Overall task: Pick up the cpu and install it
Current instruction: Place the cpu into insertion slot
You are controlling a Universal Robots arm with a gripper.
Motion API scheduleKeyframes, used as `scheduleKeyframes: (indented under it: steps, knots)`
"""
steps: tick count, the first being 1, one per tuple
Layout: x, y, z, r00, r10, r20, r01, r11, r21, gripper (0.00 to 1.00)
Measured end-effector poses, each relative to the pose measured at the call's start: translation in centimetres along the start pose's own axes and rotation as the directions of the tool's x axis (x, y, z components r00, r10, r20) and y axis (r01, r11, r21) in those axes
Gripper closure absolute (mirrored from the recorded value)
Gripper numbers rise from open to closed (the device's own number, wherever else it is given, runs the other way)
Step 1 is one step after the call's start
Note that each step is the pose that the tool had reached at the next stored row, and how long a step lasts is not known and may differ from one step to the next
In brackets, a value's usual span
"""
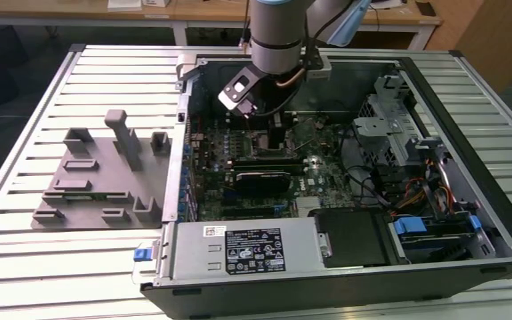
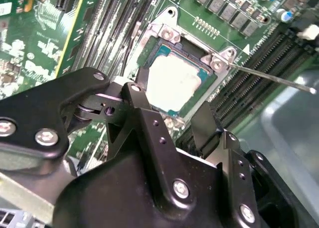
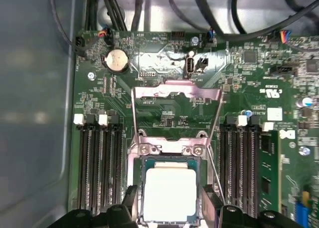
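The cpu point(image 3: 169, 194) is pictured seated flat in the open socket point(image 3: 134, 173) of the motherboard point(image 3: 164, 58). The board is housed in a computer case point(image 1: 496, 200) laid on its side on the slatted bench point(image 1: 105, 73). The jaws are held released just above the chip, with one black finger point(image 2: 137, 101) placed at either side; in the first wrist view a gap is seen between each finger and the cpu. The socket's load plate point(image 3: 177, 91) is raised clear and its thin lever point(image 2: 271, 78) is swung outward. A grey holder tray point(image 1: 96, 183) is set on the bench, at the exterior view's left of the case. The arm point(image 1: 274, 33) is poised over the board.
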State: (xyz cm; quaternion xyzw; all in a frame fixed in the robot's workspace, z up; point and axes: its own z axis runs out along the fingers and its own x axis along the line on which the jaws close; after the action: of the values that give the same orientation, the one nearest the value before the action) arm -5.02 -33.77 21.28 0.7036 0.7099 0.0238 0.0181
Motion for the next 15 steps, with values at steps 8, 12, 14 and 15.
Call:
scheduleKeyframes:
  steps: [8, 12, 14, 15]
  knots:
    - [0.01, 0.06, -0.99, 1.0000, 0.000, 0.0001, 0.000, 1.0000, 0.0001, 0.38]
    - [0.01, 0.06, -1.00, 1.0000, 0.000, 0.0002, 0.000, 1.0000, 0.0002, 0.40]
    - [0.01, 0.06, -0.99, 1.0000, 0.000, 0.0001, 0.000, 1.0000, 0.0001, 0.46]
    - [0.01, 0.06, -0.99, 1.0000, 0.000, 0.0002, 0.000, 1.0000, 0.0001, 0.52]
